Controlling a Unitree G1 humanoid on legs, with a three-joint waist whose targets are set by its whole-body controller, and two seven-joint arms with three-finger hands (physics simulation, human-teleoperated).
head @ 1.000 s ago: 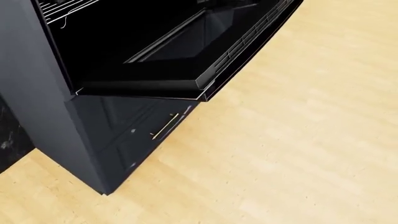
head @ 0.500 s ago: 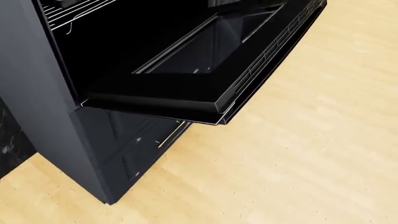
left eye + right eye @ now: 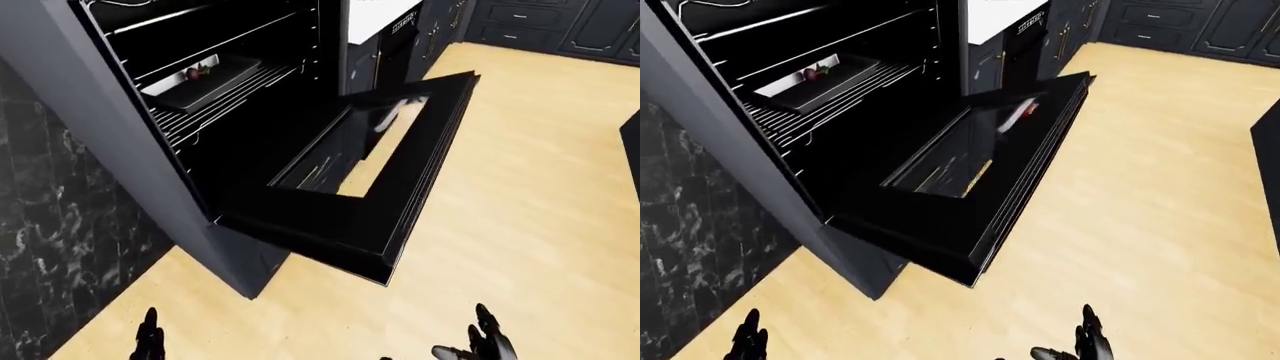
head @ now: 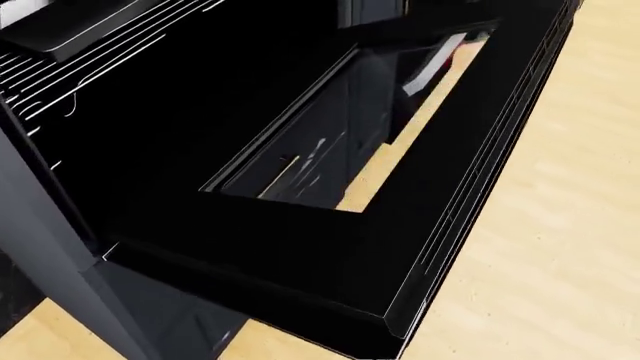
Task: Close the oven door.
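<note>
Oven door [image 3: 380, 187] hangs fully down at 12 o'clock, both hands, left hand [image 3: 148, 341] and right hand [image 3: 485, 343], low, fingers spread, gripping nothing, presumably lining up to lift.

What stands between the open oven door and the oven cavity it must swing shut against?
Nothing visible. The oven door hangs open and flat; the tray sits inside on a rack, clear of the opening. Both hands, left hand and right hand, are low and apart from the door.

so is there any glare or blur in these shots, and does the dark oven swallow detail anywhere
No blur in any view; edges are crisp renders. Left-eye view: the oven door glass shows a pale reflection near its top, and the tray on the rack reads clearly. Head view: the door fills the frame nearly flat black, only thin white edge lines separating surfaces. Right-eye view: the wood floor is evenly lit, without hard shadows.
</note>
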